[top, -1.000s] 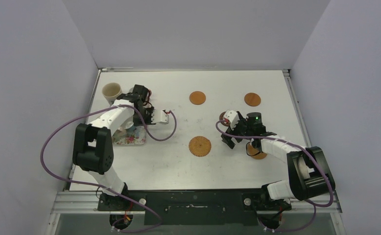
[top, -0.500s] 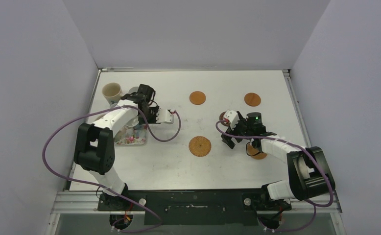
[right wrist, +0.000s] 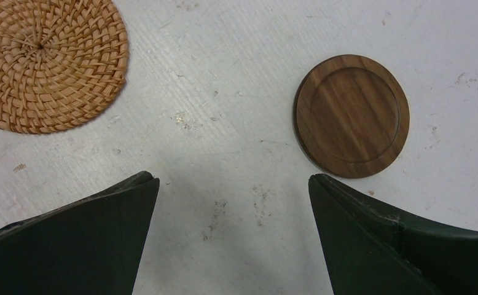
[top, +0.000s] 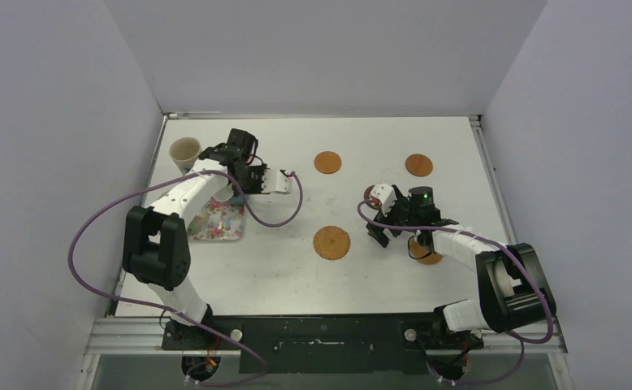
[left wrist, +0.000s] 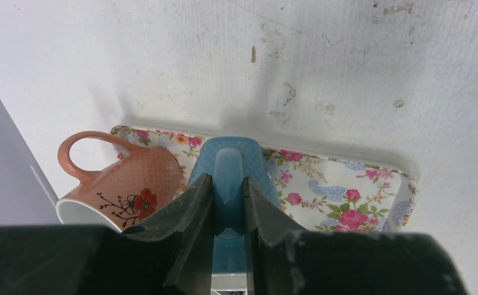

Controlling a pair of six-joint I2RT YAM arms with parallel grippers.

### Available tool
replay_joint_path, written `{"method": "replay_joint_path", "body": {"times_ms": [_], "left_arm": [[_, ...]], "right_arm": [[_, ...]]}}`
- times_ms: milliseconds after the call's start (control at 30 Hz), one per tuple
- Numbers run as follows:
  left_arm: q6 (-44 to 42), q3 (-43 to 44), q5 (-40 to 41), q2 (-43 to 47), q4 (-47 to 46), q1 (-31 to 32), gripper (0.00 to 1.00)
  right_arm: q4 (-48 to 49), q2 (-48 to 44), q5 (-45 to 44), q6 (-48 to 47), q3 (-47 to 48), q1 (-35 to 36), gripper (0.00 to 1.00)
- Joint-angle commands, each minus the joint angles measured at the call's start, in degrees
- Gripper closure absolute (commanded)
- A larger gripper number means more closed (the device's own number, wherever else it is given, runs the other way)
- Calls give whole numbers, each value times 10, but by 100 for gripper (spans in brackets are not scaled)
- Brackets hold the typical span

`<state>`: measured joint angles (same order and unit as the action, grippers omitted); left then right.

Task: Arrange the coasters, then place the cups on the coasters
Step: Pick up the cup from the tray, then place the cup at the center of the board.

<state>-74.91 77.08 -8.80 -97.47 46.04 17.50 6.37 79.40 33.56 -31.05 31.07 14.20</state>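
Observation:
My left gripper (left wrist: 227, 178) is shut on the handle of the light blue cup (left wrist: 230, 157), which hangs over the floral tray (left wrist: 347, 190). A salmon-pink cup (left wrist: 129, 181) with a red flower sits at the tray's left end. A cream cup (top: 185, 152) stands at the back left. Two plain orange coasters (top: 327, 162) (top: 418, 165) lie at the back. One woven coaster (top: 331, 242) lies mid-table and another (top: 428, 257) is partly hidden under the right arm. My right gripper (right wrist: 233, 178) is open above bare table, with the dark brown coaster (right wrist: 351, 115) just beyond its right finger.
The left wall runs close beside the tray and the cream cup. Purple cables loop out from both wrists over the table. The two arm bases stand at the near edge.
My left arm has shifted toward the back and slightly right, still shut on the blue cup. The right arm has not moved.

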Motion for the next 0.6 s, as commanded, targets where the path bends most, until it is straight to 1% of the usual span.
{"method": "replay_joint_path", "body": {"times_ms": [0, 100, 200, 567], "left_arm": [[4, 31, -15, 24, 3, 17, 100], [9, 36, -19, 31, -5, 27, 100], [13, 58, -24, 24, 7, 36, 100], [16, 97, 21, -59, 39, 104, 100]], "right_arm": [[13, -7, 4, -8, 18, 4, 0], [13, -8, 4, -8, 17, 4, 0], [13, -7, 3, -8, 18, 4, 0], [15, -9, -5, -7, 16, 5, 0]]}}
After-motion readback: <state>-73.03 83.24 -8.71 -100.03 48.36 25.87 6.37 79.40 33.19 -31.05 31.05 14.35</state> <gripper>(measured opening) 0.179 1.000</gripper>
